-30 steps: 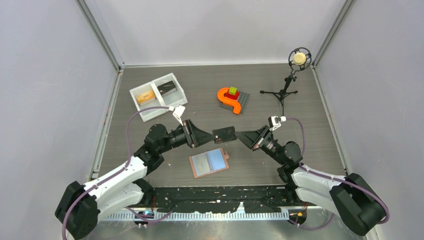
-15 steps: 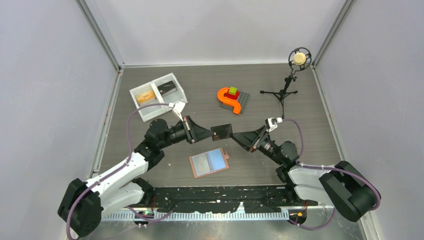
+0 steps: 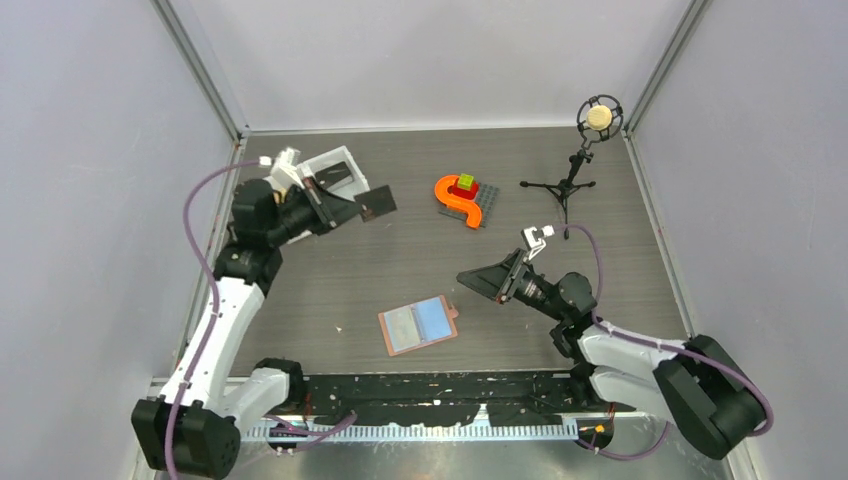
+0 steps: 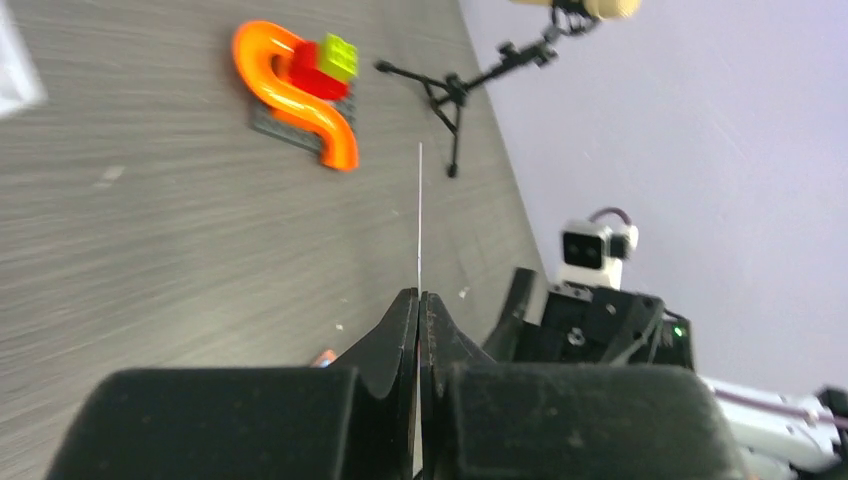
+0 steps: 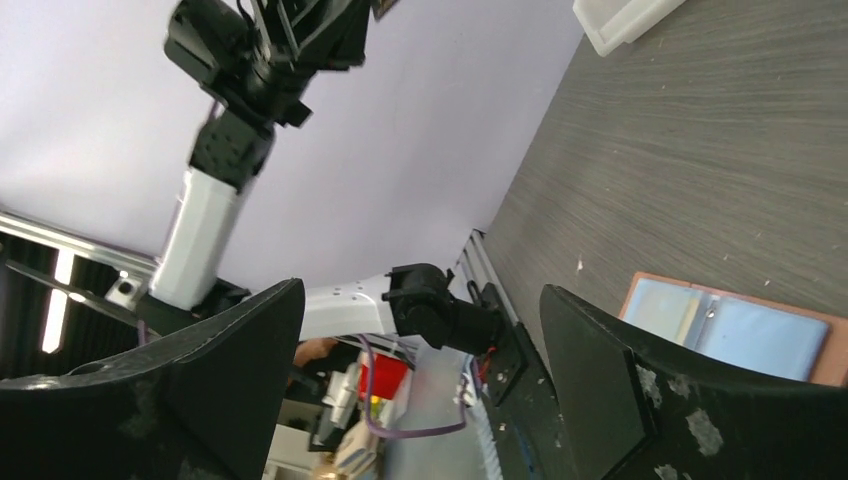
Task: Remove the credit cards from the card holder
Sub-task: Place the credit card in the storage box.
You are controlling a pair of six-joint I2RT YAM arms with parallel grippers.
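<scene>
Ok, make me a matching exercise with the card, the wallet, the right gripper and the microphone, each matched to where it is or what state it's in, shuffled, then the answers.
Column one:
1. card
2. wallet
3. right gripper
4. microphone

Column two:
a. lying spread open on the table
b. pinched in the left gripper
c. standing on its tripod at the far right corner
d. open, holding nothing

Pairs: 1-b, 2-a, 3-d, 4-c
</scene>
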